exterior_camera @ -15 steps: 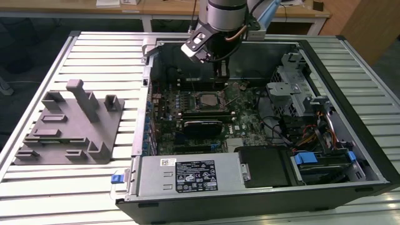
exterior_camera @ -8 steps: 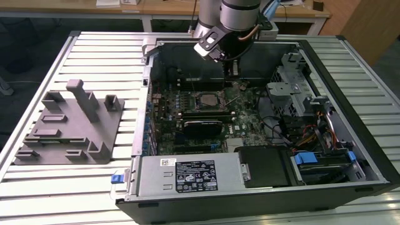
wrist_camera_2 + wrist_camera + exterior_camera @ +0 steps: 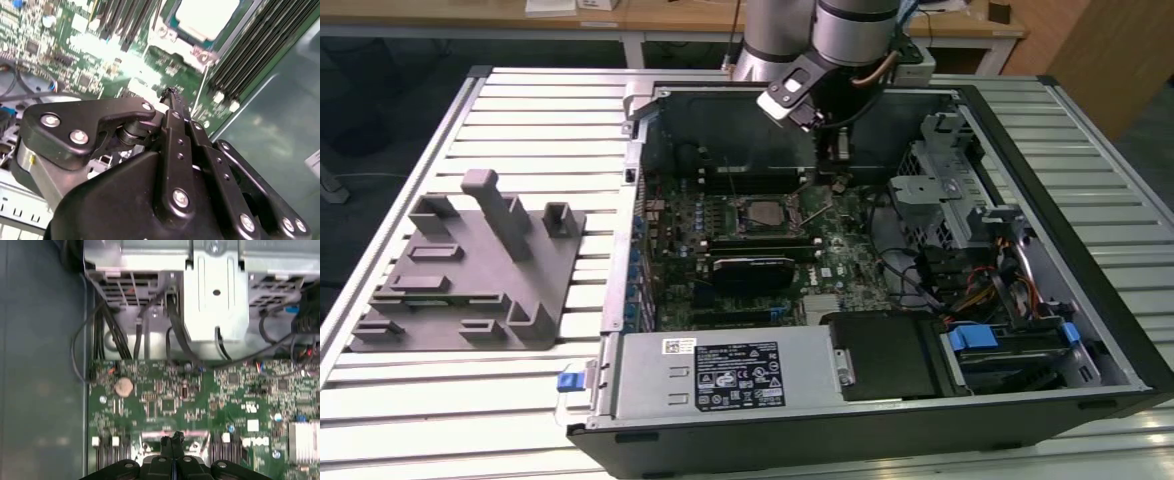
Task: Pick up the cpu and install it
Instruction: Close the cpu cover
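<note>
The cpu, a pale silvery square, lies in the black-framed socket in the middle of the motherboard inside the open computer case. In the second wrist view the cpu sits in the socket beyond my fingertips. My gripper hangs over the board to the exterior view's right of the socket. It is shut with nothing between the fingers, as both wrist views show. A thin metal socket lever stands up close beside the fingertips.
Black memory sticks flank the socket. A metal drive cage and cable bundles fill the case's right side, with the power supply at the front. A grey parts fixture stands on the slatted table at the left.
</note>
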{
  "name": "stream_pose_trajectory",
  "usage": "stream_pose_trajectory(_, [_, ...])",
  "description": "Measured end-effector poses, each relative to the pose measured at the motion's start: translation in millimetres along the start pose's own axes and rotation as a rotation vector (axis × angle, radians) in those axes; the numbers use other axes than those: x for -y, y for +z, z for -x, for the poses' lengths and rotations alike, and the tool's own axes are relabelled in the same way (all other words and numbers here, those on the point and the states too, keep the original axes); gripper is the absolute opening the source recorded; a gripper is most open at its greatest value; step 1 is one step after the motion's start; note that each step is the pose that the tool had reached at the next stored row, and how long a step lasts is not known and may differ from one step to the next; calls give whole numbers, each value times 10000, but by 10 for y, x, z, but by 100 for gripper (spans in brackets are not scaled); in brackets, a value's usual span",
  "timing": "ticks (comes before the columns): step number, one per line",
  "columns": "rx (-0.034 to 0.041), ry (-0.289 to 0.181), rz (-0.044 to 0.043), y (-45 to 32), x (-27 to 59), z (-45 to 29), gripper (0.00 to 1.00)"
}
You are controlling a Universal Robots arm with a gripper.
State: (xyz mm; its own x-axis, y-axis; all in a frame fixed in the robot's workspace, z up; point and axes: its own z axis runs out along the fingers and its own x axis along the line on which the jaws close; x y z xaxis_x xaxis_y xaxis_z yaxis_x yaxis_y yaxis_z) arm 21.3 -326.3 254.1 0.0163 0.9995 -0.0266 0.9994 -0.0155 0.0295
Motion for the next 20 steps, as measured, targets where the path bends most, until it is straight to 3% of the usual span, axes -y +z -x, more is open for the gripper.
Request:
stream_pose_trajectory(10, [-1, 1, 0, 7, -233, -20, 11])
stream_pose_trajectory(20, [1, 0, 0, 60, -271, -24, 11])
